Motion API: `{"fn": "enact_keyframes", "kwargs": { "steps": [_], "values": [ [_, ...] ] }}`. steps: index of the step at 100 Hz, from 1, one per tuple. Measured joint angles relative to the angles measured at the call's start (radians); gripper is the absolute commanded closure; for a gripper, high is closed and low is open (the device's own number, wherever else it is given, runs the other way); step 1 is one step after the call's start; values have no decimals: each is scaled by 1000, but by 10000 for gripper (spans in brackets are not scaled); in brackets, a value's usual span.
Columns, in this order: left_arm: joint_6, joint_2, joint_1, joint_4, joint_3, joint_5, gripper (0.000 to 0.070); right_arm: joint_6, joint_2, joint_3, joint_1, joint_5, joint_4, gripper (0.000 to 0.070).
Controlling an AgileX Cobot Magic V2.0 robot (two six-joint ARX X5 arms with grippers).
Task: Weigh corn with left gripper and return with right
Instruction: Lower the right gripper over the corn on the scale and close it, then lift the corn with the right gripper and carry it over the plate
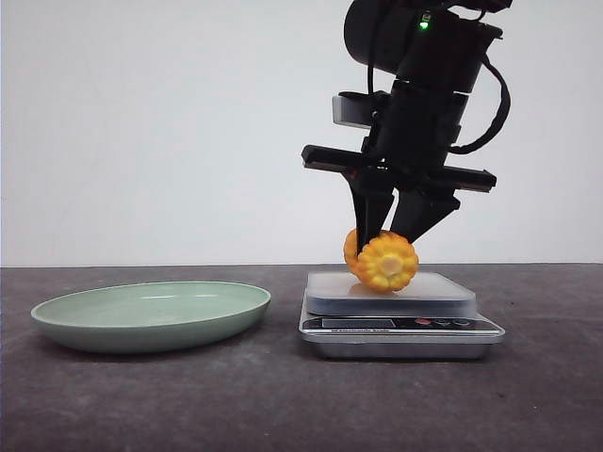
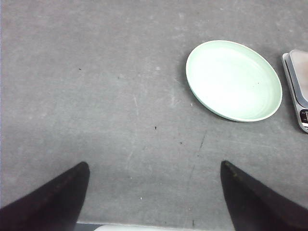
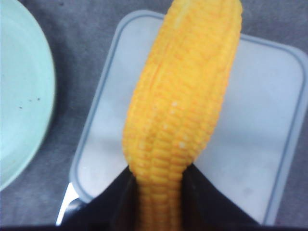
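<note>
The orange-yellow corn (image 1: 382,260) is on or just above the white platform of the scale (image 1: 400,326), its paler blunt end facing the front camera. My right gripper (image 1: 394,235) comes down from above, its two black fingers shut on the corn's sides. In the right wrist view the corn (image 3: 183,101) fills the middle, pinched between the fingers (image 3: 204,197) over the scale platform (image 3: 260,120). My left gripper (image 2: 154,166) is open and empty above bare grey table, away from the scale; it does not show in the front view.
A pale green plate (image 1: 151,314) sits empty left of the scale; it also shows in the left wrist view (image 2: 233,79) and the right wrist view (image 3: 21,96). The scale's edge (image 2: 299,91) shows beside it. A white wall stands behind the dark grey table (image 1: 283,405).
</note>
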Motion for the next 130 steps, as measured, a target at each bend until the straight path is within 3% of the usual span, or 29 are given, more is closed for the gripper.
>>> {"fn": "enact_keyframes", "kwargs": {
  "steps": [24, 47, 81, 130],
  "values": [
    [-3, 0, 0, 0, 0, 4, 191, -40, -234, 23, 20, -42, -16, 700],
    [-12, 0, 0, 0, 0, 5, 191, -98, -274, 206, 114, -46, -173, 700],
    [-15, 0, 0, 0, 0, 5, 191, -117, -106, 468, 253, -14, -167, 700],
    [-18, 0, 0, 0, 0, 5, 191, -117, 205, 492, 260, -11, -156, 700]
  ]
}}
